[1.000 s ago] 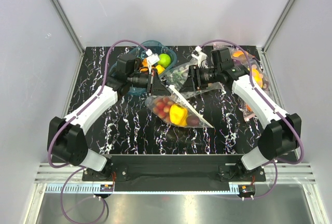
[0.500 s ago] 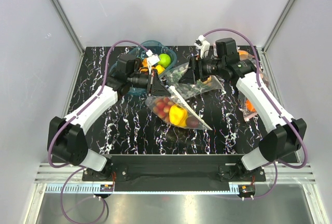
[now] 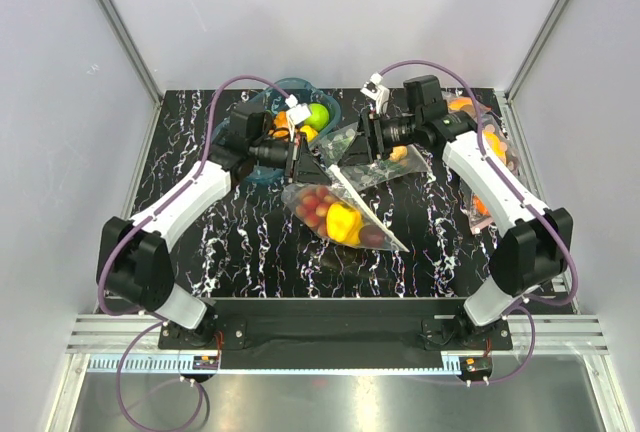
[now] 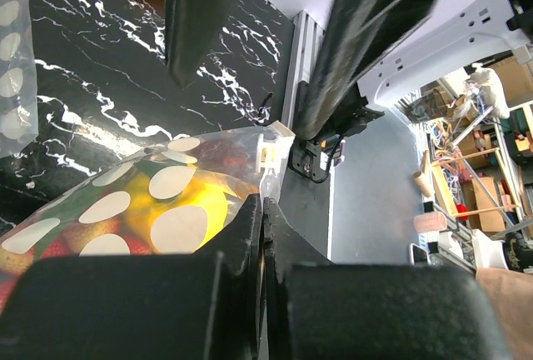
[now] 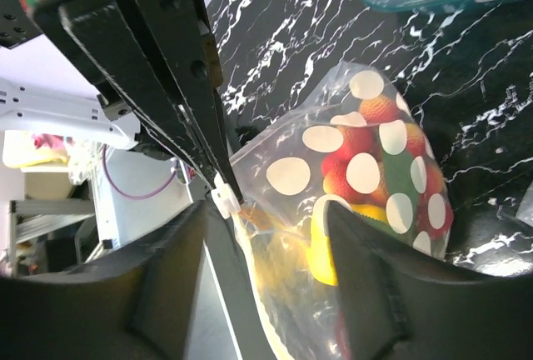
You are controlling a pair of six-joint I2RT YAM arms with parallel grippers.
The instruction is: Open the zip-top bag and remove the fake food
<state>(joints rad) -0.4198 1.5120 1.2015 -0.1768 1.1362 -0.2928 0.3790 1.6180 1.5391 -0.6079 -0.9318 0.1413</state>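
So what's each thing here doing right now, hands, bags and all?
Zip-top bag: lifted by its top corner; zip looks shut, hard to be sure.
Fake food: inside that bag.
Left hand: shut on the zip-top bag's corner.
Right hand: open, holding nothing.
Blue bowl: upright, holding a green apple.
Other clear bag: lying on the table by the right hand.

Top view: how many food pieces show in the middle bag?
About 10: red berries at its left end, yellow pepper in the middle, dark plum at its right end. Others may be hidden.
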